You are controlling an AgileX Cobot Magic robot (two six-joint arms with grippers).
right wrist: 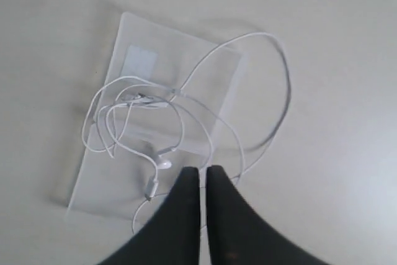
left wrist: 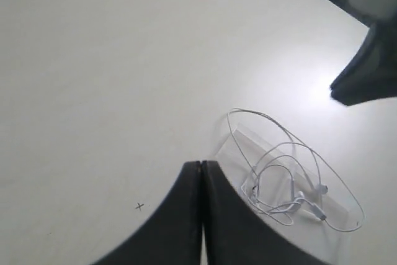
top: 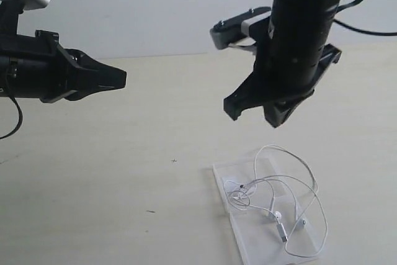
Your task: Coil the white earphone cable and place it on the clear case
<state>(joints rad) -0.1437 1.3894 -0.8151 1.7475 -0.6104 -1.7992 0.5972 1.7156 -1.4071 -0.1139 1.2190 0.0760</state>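
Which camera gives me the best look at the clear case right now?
Right wrist view: it looks almost straight down on the clear case, showing most of its outline and the white sticker. The exterior and left wrist views show it slanted and faint.

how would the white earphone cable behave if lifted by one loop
Probably floppy: the white earphone cable lies in loose, uneven loops, so the rest would likely dangle. Likely very light, being so thin. It may slide on the smooth-looking clear case.
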